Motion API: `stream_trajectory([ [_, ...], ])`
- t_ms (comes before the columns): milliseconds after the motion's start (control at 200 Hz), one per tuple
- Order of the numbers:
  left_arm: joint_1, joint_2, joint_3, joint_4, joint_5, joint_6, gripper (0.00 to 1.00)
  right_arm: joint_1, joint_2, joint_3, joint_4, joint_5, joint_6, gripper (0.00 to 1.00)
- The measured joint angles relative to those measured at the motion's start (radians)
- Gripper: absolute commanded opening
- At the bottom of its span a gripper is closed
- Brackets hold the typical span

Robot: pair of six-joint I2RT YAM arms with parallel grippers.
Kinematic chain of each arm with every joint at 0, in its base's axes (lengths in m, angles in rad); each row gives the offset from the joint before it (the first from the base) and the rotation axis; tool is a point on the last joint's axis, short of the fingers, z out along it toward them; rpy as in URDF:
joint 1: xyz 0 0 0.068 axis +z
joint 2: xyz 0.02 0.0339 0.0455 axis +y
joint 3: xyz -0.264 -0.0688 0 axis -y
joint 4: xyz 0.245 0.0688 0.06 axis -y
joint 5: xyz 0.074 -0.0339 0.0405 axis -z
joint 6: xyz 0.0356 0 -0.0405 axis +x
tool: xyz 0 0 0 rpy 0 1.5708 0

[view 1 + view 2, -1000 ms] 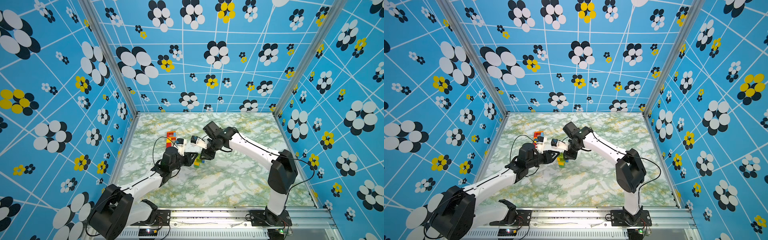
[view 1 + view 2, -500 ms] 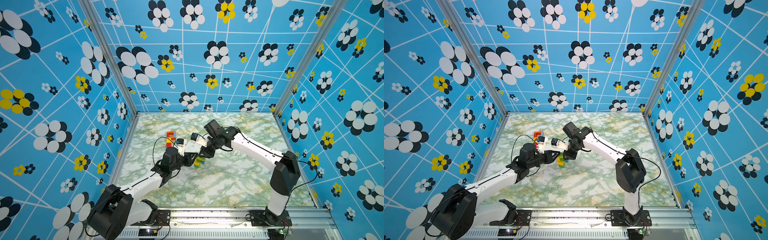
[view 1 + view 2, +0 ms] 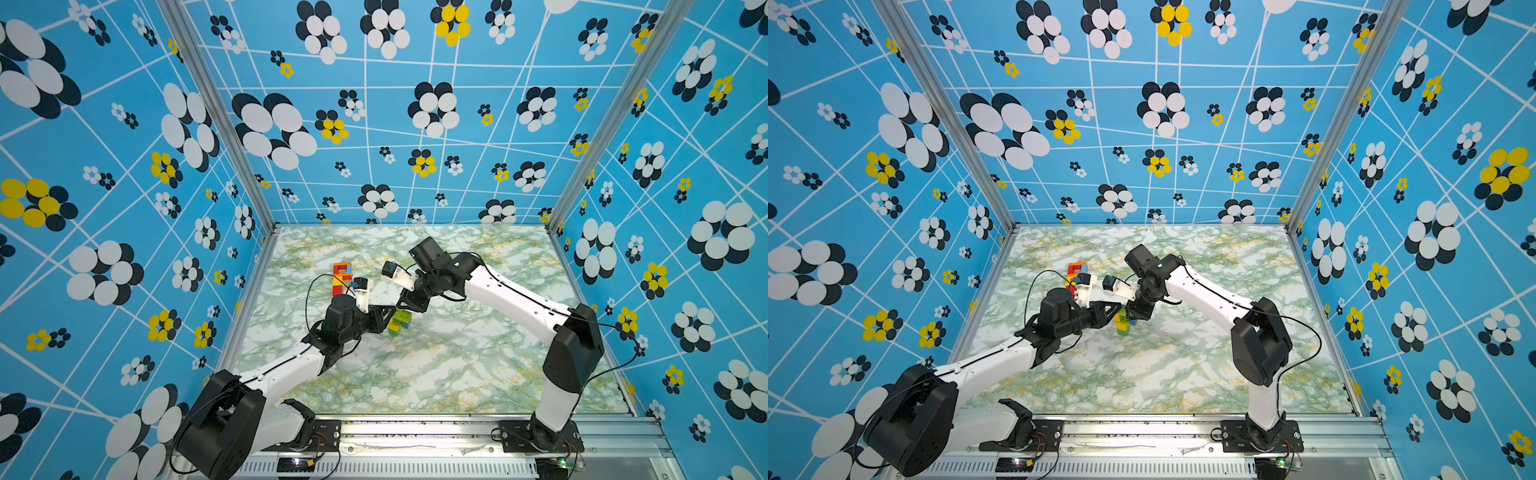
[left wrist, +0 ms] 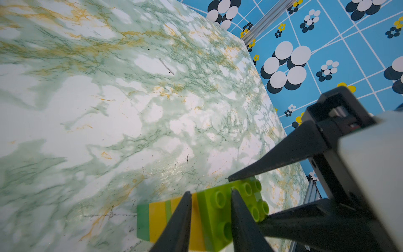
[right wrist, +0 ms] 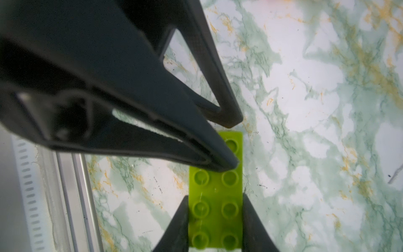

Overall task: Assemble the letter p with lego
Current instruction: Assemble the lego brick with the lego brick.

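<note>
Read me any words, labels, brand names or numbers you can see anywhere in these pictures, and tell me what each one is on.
None can be read.
lime brick: bare studs, no lettering visible.
left gripper and right gripper: plain black, no marks.
walls: flower and line pattern only.
table: marble pattern only.

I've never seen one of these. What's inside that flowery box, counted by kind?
Robot arms: 2, left arm and right arm
Pincers: 2, left pincer and right pincer
Brick groups: 2, lime-topped stack and red-orange cluster
Total: 6
</note>
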Motion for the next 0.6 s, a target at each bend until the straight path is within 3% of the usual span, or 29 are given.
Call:
stream_trajectory([
  [415, -0.02, -0.02, -0.033, 0.034, -0.031, 0.008, 0.32, 0.002, -0.006, 0.0, 0.012, 0.007, 0.034, 0.47],
  [600, -0.029, -0.031, -0.042, 0.033, -0.046, 0.008, 0.32, 0.002, -0.029, 0.0, 0.034, 0.004, 0.055, 0.51],
])
